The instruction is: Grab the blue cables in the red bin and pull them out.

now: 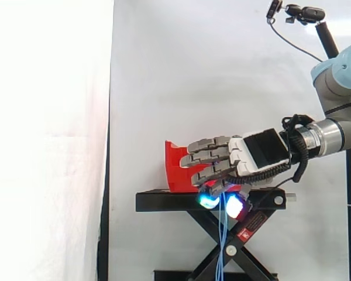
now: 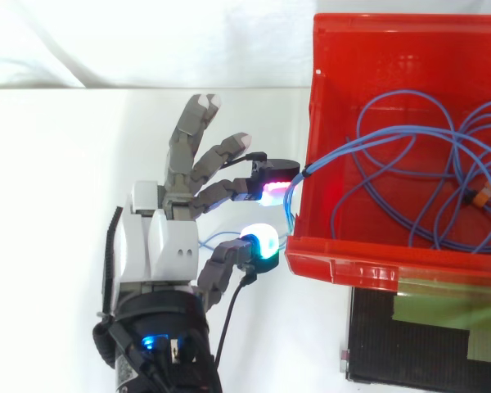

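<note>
I start with the plain white curtain (image 1: pixel 193 70) behind the work. The grey and pale blue jointed robot arm (image 1: pixel 339 126) reaches in level from the right of the side view. Below it stands the black scissor-legged metal stand (image 1: pixel 164 202), carrying the open red plastic bin (image 2: pixel 376 264).

The grey, segmented robot hand (image 2: pixel 168 237) sits just outside the bin's wall, by one corner. Its upper fingers are straight and fanned apart, touching nothing. Two glowing pads (image 2: pixel 274 191), one pinkish and one cyan, stand apart just beside the wall.

The thin blue cables (image 2: pixel 409 164) lie mostly coiled in loose loops on the bin floor. One run climbs over the wall and passes between those two pads. From the side I see strands hanging straight down by the pads (image 1: pixel 209 201), in front of the stand's legs. I read that as open pads around the cables, not yet a pinch. A small orange piece (image 2: pixel 484 190) lies among the loops at the far side of the bin.

My judgement is that the grab is not yet made and no pull is under way, with most of the cable not yet out. The next move calls for closing the pads on the cables, then drawing the hand away from the bin while keeping the pinch tight. I'd watch for loops snagging on the rim or dragging the bin.
</note>
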`<state>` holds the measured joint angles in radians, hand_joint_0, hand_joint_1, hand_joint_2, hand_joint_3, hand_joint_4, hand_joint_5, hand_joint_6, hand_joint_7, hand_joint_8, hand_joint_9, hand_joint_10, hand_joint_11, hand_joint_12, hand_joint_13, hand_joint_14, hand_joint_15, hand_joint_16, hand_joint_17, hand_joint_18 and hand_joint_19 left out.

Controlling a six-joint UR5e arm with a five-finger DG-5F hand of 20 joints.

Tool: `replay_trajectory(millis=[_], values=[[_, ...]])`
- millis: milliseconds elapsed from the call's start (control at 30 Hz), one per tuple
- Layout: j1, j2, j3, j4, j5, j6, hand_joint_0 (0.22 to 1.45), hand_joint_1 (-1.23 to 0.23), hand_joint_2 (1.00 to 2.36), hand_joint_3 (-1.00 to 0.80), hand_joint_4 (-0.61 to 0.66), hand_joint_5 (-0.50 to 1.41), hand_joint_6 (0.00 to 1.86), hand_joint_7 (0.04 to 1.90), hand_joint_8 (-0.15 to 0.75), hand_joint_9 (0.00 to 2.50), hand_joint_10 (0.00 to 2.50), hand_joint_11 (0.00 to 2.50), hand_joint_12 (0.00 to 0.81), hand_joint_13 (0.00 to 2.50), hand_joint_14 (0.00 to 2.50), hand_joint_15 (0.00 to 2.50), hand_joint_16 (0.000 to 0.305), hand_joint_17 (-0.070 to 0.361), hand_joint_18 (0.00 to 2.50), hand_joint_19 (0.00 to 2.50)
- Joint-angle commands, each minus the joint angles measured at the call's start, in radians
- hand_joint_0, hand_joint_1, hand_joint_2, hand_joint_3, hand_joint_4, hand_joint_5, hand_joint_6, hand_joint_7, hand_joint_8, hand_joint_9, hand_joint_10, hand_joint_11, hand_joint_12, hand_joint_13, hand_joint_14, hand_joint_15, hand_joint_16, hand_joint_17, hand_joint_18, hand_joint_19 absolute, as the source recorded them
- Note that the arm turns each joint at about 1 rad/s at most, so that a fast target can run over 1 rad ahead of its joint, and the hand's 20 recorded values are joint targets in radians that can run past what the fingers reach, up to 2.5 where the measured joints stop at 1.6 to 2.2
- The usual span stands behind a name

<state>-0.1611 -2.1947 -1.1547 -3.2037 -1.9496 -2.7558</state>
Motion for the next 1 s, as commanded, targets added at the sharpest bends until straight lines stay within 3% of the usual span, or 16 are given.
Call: replay_trajectory(millis=[0, 433, 767, 967], values=[[0.0, 0.0, 0.0, 0.001, 0.0, -0.008, 0.84, -0.87, 1.0, -1.0, 0.35, 0.8, 0.01, 0.39, 0.306, 0.75, 0.01, 0.35, 0.33, 0.33, 0.01, 0.3, 0.045, 0.102, 0.13, 0.35], [-0.005, 0.001, 0.0, -0.008, -0.005, -0.037, 0.84, -0.87, 1.0, -1.0, 0.34, 0.79, 0.01, 0.4, 0.309, 0.76, 0.01, 0.35, 0.329, 0.34, 0.01, 0.31, 0.045, 0.102, 0.14, 0.35], [-0.006, 0.001, 0.0, -0.025, -0.005, -0.126, 0.84, -0.87, 1.0, -1.0, 0.35, 0.79, 0.01, 0.39, 0.309, 0.77, 0.01, 0.36, 0.331, 0.34, 0.01, 0.31, 0.045, 0.102, 0.14, 0.35], [-0.006, 0.0, 0.0, -0.036, -0.003, -0.143, 0.84, -0.87, 1.0, -1.0, 0.34, 0.79, 0.01, 0.39, 0.307, 0.76, 0.01, 0.35, 0.33, 0.34, 0.01, 0.31, 0.045, 0.102, 0.14, 0.35]])
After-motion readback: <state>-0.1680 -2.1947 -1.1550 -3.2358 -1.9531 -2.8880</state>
